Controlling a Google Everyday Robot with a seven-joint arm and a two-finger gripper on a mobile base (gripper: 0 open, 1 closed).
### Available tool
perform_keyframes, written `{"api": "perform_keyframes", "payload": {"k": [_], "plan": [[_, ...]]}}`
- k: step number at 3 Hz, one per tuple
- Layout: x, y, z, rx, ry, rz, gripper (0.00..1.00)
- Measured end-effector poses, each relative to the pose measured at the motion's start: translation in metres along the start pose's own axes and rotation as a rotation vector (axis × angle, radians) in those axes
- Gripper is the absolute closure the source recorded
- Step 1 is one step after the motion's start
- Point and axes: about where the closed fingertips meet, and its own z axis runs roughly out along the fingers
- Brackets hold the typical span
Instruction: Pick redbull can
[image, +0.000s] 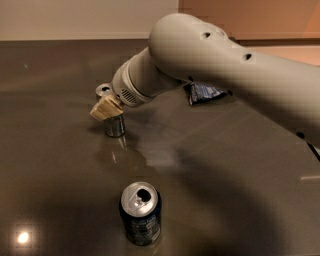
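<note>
The redbull can (114, 127) is slim and silver-grey and stands on the dark table (60, 165) at the left middle. Its silver top (103, 90) shows just behind the wrist. My gripper (107, 109) is at the can, at the end of the big grey arm (215, 65) that reaches in from the right. A cream-coloured part of the gripper covers the can's upper half, so only the can's base and top show. I cannot tell whether the gripper touches the can.
A wider, shorter dark blue can (141, 212) with an opened top stands near the front of the table. A crumpled blue-and-white wrapper (202, 92) lies behind the arm at the back. A pale wall runs along the table's far edge.
</note>
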Motion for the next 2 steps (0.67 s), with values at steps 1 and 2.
{"api": "perform_keyframes", "payload": {"k": [1, 2], "plan": [[0.001, -0.005, -0.001, -0.005, -0.01, 0.013, 0.62], [-0.008, -0.011, -0.015, -0.021, -0.022, 0.018, 0.86]]}}
